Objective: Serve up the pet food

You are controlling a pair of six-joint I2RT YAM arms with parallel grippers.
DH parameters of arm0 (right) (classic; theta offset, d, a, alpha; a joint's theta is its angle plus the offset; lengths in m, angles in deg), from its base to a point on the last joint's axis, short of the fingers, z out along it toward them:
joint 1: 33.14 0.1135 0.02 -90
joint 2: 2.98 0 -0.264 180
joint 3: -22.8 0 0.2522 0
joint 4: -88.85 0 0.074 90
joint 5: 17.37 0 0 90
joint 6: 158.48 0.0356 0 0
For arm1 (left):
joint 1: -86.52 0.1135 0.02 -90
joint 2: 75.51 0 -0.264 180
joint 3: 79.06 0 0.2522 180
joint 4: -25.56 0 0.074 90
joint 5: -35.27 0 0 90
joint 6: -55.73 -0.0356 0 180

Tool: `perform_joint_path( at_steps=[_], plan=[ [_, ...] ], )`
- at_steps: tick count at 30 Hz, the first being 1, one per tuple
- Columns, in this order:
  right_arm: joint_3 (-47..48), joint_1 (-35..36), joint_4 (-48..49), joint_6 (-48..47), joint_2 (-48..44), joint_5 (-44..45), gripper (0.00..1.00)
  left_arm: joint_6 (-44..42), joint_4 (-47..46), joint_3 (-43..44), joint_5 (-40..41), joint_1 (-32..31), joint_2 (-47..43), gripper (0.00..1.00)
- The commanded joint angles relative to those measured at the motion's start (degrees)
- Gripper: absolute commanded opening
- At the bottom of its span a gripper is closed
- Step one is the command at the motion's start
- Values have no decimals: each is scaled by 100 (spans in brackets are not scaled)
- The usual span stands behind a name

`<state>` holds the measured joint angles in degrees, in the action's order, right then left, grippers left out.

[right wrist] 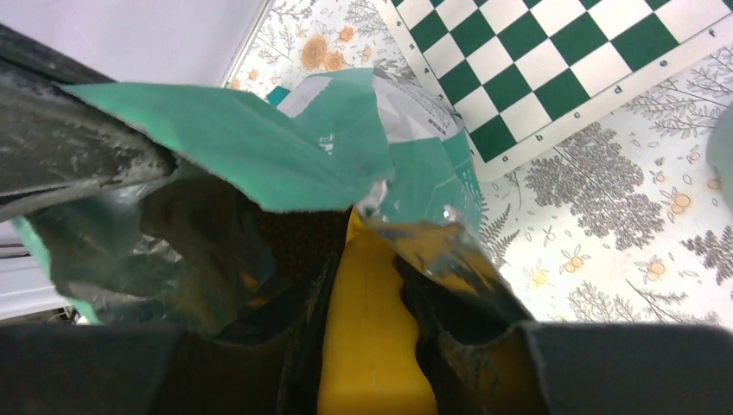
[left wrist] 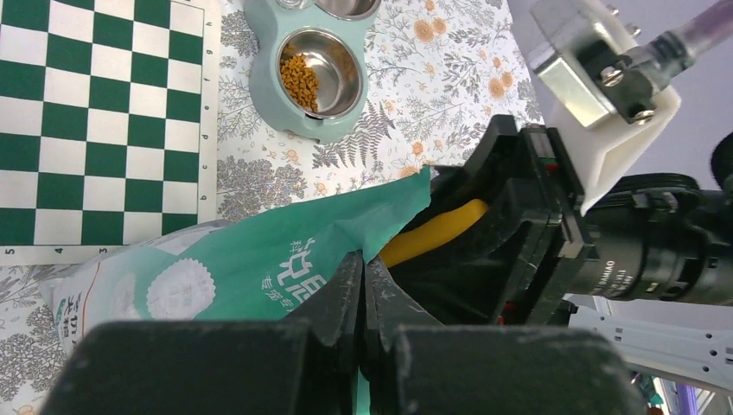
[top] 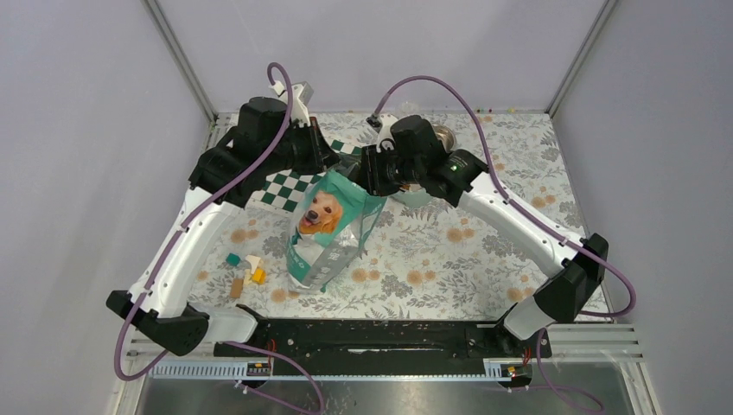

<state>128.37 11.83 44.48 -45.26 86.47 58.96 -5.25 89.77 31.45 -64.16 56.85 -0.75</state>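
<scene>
The teal bag [top: 333, 233] with the dog picture stands mid-table. My left gripper [left wrist: 363, 285] is shut on the bag's top edge [left wrist: 259, 259] and holds it open. My right gripper [right wrist: 367, 328] is shut on the orange scoop's handle [right wrist: 372, 346]; the scoop reaches down into the bag's mouth [right wrist: 285, 233], its bowl hidden. The handle also shows in the left wrist view [left wrist: 432, 232]. Brown kibble [left wrist: 302, 79] lies in one steel bowl of the teal double feeder [left wrist: 277, 95]. Inside the bag it is dark; kibble there is hard to tell.
A green-and-white chessboard [top: 290, 188] lies behind the bag, next to the feeder [top: 423, 194]. Small toy blocks [top: 245, 272] sit at the front left. The floral tablecloth [top: 467, 251] covers the table.
</scene>
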Motion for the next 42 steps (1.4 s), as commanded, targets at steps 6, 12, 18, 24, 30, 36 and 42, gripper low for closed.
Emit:
perform_joint_path(
  at_steps=[6, 12, 18, 24, 30, 36, 42],
  plan=[
    [-1042, -46, 1563, 660, 274, -1161, 0, 513, -1441, 265, -406, 49, 52, 0],
    [-1684, -461, 2648, 2048, -21, -1883, 0, 537, -1460, 254, -377, 49, 43, 0],
    [-1995, -1014, 3330, 3056, -651, -2211, 0, 447, -1417, 188, -239, 49, -52, 0],
    [-1927, -1460, 3215, 3475, -1313, -2165, 0, 288, -1350, 100, -33, 49, -191, 0],
    [-1886, -1821, 2711, 3416, -1841, -1791, 0, 100, -1302, 67, 56, 49, -281, 0],
    [-1936, -2082, 2586, 3435, -2083, -1688, 0, -115, -1331, -41, 136, 49, -482, 0],
    [-2019, -2256, 2589, 3578, -2203, -1632, 0, -239, -1473, -232, 179, 49, -760, 0]
  ],
)
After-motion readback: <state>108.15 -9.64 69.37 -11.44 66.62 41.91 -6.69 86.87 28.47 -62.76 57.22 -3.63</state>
